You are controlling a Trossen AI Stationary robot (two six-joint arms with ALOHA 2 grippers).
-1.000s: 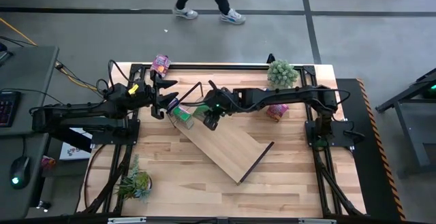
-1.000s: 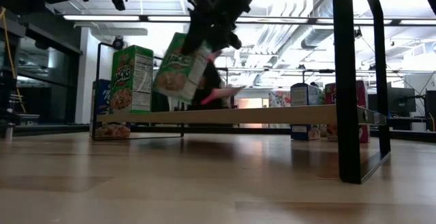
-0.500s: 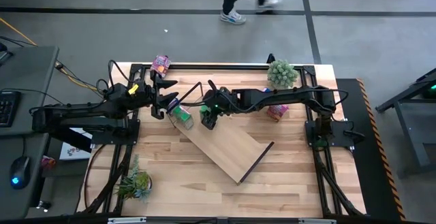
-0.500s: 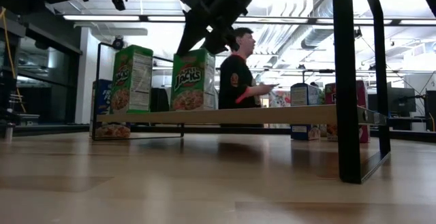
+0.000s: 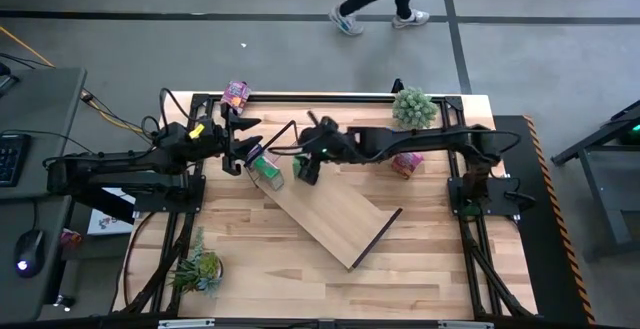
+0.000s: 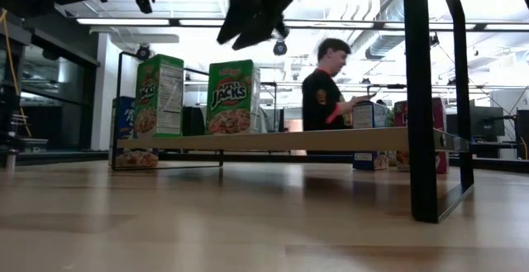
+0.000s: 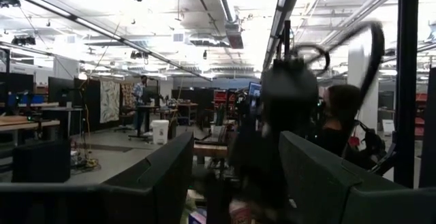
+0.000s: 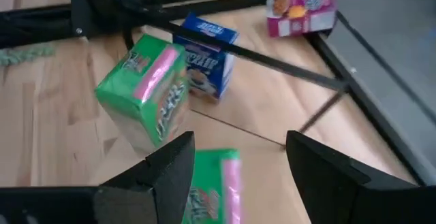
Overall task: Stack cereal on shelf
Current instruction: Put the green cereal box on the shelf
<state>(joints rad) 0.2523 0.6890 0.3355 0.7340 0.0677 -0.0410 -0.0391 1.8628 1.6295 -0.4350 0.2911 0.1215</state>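
Right fingers [image 6: 252, 31] lifted off green cereal box [image 6: 233, 97], apparently open.

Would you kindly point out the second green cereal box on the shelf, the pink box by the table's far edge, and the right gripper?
second green cereal box [image 6: 233, 98], low view, front face.
pink box [image 5: 236, 93], high view, top face.
right gripper [image 5: 304, 172], high view, between its open fingertips.

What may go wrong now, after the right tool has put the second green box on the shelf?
1. The right tool, open, hangs just above the second green box; a sideways move might tip it.
2. That box stands close to the first green box, so one falling may knock the other.
3. The shelf lies diagonally, and both boxes are near one end; a push there might send them off.
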